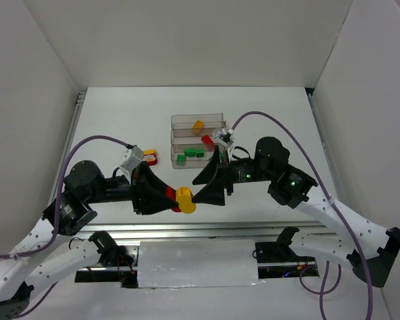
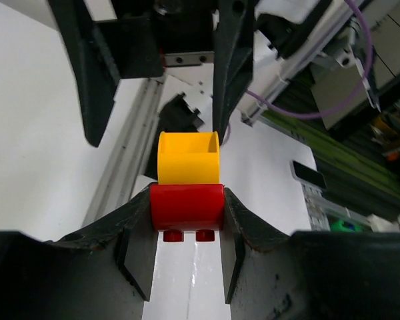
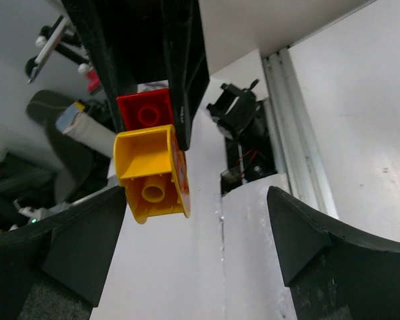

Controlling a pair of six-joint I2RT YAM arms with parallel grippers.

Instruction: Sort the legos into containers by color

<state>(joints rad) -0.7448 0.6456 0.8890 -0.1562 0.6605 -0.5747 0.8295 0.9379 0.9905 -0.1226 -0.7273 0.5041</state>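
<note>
My left claw (image 1: 168, 196) was shut on the red lego (image 2: 187, 205), with the yellow lego (image 2: 189, 158) stuck on it, above the middle of the near edge of the bench (image 1: 107, 120). My right claw (image 1: 195, 190) stood wide, the yellow lego just beyond the tip of one finger. I judged it should close squarely, then pull straight off.

Toward the far edge I counted three containers (image 1: 175, 120). They held one yellow brick (image 1: 197, 125), one red brick (image 1: 207, 141) and, it seemed, three green bricks (image 1: 190, 155). One red-yellow piece (image 1: 149, 159) lay beside them.
</note>
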